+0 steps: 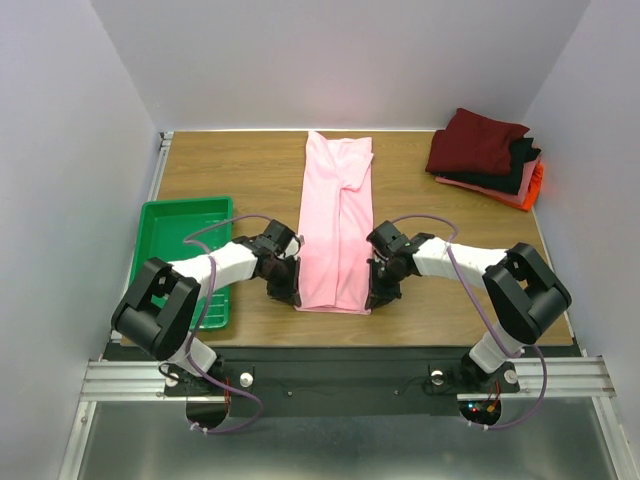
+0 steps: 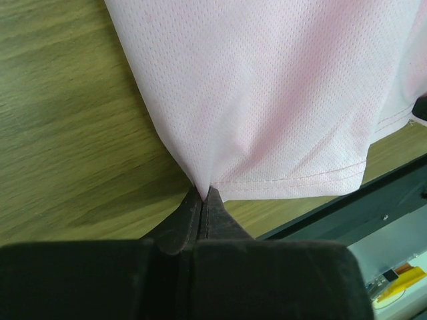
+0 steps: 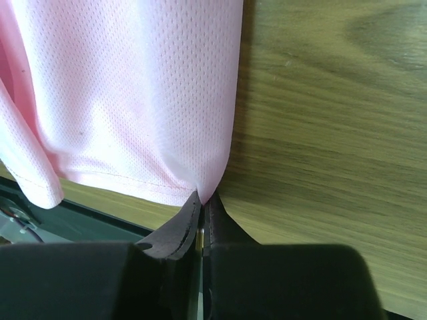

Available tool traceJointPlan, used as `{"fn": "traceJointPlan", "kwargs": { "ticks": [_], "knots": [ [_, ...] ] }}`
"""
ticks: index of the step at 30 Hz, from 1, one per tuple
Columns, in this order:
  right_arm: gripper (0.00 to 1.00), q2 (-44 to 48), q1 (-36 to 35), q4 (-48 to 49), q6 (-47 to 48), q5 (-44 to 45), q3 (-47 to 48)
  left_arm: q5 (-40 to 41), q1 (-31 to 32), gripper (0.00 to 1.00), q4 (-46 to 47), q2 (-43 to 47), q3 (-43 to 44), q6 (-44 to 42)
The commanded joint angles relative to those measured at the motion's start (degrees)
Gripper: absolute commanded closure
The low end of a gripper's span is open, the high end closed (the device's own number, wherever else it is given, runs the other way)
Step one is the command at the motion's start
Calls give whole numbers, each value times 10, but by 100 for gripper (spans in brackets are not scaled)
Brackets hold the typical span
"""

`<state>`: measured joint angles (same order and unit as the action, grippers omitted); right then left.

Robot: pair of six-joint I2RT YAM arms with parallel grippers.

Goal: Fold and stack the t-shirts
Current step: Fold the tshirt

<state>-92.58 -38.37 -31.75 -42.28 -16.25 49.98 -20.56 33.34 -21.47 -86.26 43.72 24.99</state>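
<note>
A light pink t-shirt (image 1: 336, 215) lies folded into a long narrow strip down the middle of the table, its hem at the near edge. My left gripper (image 1: 291, 296) is shut on the hem's near-left corner; the wrist view shows the cloth (image 2: 267, 93) pinched between the fingertips (image 2: 204, 196). My right gripper (image 1: 377, 298) is shut on the near-right corner, the pink cloth (image 3: 133, 93) pinched at the tips (image 3: 205, 200). A stack of folded t-shirts (image 1: 486, 155), dark red on top of black and orange-red, sits at the far right.
A green plastic tray (image 1: 181, 245) stands at the left, beside my left arm. The table's near edge and the black mounting rail (image 1: 340, 355) lie just on the near side of the grippers. Bare wood table (image 1: 230, 170) shows on both sides of the pink shirt.
</note>
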Motion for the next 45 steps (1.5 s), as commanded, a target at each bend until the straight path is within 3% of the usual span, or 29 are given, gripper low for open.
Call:
{"fn": "traceJointPlan", "kwargs": {
  "ticks": [1,13,25,36,45],
  "knots": [
    [100,26,-7,2,0,31,34,2,2,100,-34,-2,47,-7],
    [100,-23,11,-65,51,110,189,30,-9,100,-141,-79,243,-56],
    [100,-91,71,-79,98,82,303,-8,-55,100,-206,-163,384,-103],
    [100,-40,70,-197,124,-7,263,-81,-54,100,-204,-103,296,-109],
    [100,43,39,-242,77,-41,192,-131,-34,100,-182,-17,205,-70]
  ]
}}
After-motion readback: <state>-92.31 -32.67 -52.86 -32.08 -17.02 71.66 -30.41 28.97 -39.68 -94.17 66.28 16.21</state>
